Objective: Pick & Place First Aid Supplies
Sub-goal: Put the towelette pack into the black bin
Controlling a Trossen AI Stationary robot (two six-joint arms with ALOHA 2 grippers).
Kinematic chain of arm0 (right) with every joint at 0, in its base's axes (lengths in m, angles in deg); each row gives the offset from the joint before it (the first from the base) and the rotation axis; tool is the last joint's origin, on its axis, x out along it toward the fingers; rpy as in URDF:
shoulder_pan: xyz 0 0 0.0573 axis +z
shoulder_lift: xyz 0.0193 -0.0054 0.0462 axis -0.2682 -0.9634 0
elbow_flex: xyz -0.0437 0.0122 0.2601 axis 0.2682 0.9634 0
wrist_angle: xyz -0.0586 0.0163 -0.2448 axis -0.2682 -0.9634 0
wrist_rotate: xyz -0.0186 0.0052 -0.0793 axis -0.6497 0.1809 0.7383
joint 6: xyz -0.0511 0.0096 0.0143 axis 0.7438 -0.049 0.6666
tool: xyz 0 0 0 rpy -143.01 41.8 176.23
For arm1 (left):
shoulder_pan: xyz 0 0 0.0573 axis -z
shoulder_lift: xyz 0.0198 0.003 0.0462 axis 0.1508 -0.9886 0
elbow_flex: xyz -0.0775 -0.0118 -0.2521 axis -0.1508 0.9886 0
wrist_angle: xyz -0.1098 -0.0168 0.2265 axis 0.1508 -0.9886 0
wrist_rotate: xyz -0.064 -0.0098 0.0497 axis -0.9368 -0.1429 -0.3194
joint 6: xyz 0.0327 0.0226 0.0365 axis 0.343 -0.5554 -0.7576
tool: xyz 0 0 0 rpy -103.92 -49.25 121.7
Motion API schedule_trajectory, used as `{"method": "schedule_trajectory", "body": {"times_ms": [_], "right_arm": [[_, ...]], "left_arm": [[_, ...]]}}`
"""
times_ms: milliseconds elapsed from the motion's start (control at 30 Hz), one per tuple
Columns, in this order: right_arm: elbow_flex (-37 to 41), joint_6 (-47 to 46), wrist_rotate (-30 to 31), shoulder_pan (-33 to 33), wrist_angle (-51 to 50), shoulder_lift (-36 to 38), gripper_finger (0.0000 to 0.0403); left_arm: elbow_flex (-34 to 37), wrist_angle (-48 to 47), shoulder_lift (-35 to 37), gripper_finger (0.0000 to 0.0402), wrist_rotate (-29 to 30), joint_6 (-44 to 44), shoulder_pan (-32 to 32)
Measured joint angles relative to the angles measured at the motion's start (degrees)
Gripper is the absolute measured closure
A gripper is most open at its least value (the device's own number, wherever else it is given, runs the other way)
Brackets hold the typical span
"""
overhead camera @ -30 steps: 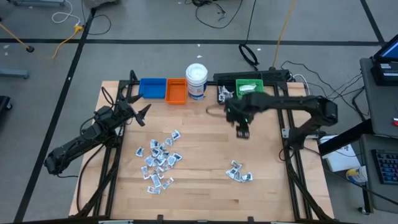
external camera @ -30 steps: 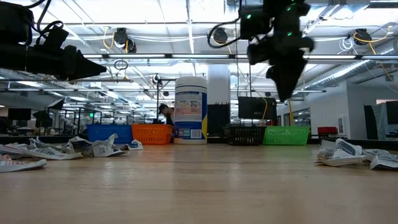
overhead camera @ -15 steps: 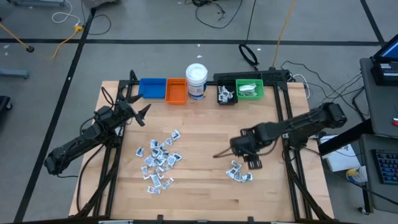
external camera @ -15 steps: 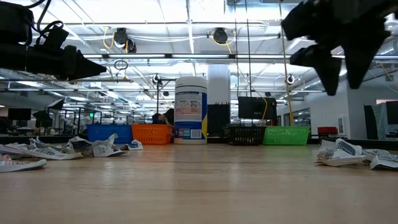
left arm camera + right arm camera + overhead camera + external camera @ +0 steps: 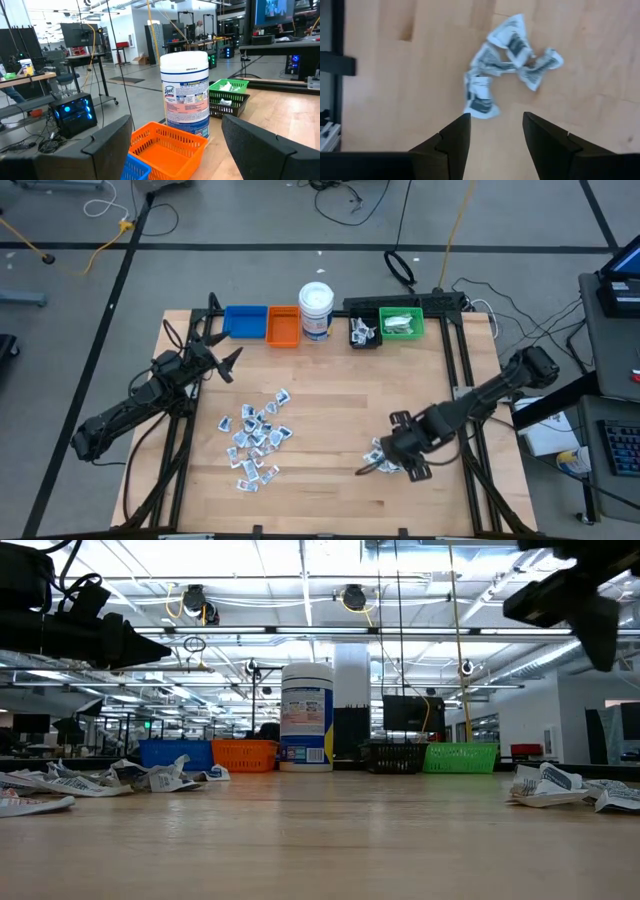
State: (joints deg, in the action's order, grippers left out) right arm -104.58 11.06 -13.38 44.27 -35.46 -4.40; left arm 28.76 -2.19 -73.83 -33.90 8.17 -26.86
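Note:
The first aid supplies lie as small white and light-blue packets in two heaps: a large one (image 5: pixel 255 438) left of the table's middle and a small one (image 5: pixel 507 60) near the right front, also seen in the low view (image 5: pixel 565 788). My right gripper (image 5: pixel 495 132) hovers above the small heap (image 5: pixel 378 452), pointing steeply down, open and empty, with the packets just ahead of its fingertips. My left gripper (image 5: pixel 226 363) waits at the table's left, level, open (image 5: pixel 175 145) and empty.
Along the far edge stand a blue bin (image 5: pixel 245 321), an orange bin (image 5: pixel 283 326), a white jar with a blue label (image 5: pixel 316 310), a black bin (image 5: pixel 364 332) and a green bin (image 5: pixel 402 324), the last two holding packets. Bare wood lies between the heaps.
My right gripper has swung from the far bins toward the table's near edge, staying at about the same height, and now hangs over the small heap. It has rolled as it went. Its fingers stay apart. The packets have not moved.

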Motion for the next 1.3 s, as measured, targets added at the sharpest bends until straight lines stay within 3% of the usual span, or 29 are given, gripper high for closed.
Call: {"method": "schedule_trajectory", "body": {"times_ms": [300,667,933,1067,1300], "right_arm": [[0.94,-2.06,3.33,2.66,5.24,-4.21,0.0244],[10.85,-6.13,1.55,2.92,13.97,-6.40,0.0248],[12.98,-4.35,-0.06,2.90,18.77,-6.29,0.0250],[12.98,-1.24,-0.07,2.90,21.35,-6.32,0.0283],[12.98,-0.71,-0.15,2.88,23.78,-6.32,0.0389]], "left_arm": [[0.00,0.00,0.00,0.0091,-0.01,0.00,-0.01],[0.02,0.00,0.00,0.0092,-0.01,0.00,0.00],[0.01,0.00,-0.01,0.0091,0.00,0.00,-0.02],[0.02,0.00,-0.02,0.0091,-0.01,0.00,-0.02],[0.01,0.01,-0.01,0.0092,-0.01,0.00,0.00]]}}
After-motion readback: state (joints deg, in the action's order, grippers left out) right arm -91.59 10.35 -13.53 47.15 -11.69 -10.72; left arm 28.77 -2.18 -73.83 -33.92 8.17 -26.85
